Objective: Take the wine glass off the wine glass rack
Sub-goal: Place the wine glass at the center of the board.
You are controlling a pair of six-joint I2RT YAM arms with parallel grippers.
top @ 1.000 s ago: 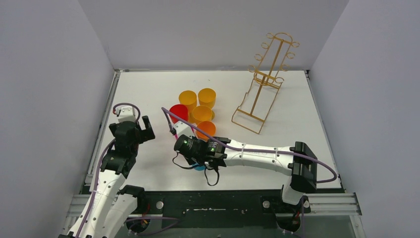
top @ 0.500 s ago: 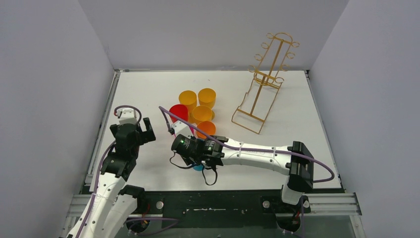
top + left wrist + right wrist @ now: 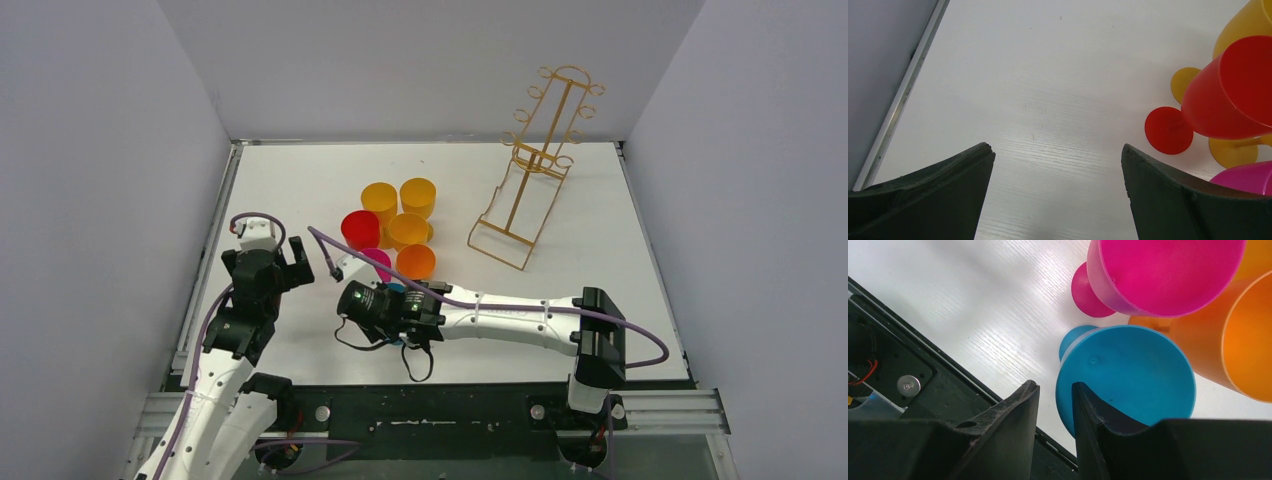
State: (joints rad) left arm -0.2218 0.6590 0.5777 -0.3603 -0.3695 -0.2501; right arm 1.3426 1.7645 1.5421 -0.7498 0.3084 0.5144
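Wine glass, blue plastic, stemmed (image 3: 1125, 375): off the rack, upright on the white table (image 3: 300, 190) at the near edge of the cluster, just beside a magenta plastic stemmed glass (image 3: 1158, 275) and an orange one (image 3: 1238, 340). Tall gold wire wine glass rack (image 3: 538, 160): far right corner, well apart, no glass visible on any hook. Right gripper (image 3: 1055, 387): directly over the blue rim, astride it, one finger inside the bowl, other outside; jaws a narrow way apart, bare table visible between outer finger and cup wall, so reads as unclamped, nothing carried. Left gripper (image 3: 1057, 149): spread wide, empty, over bare table left of a red plastic stemmed glass (image 3: 1228, 95). Key relation: glass axis vertical, right below right fingers; right arm nearer by far. Judging task near done; next move likely further sideways drift to the left, little or no rise, with risk of hooking the rim with inner finger and tipping glass into neighbours.
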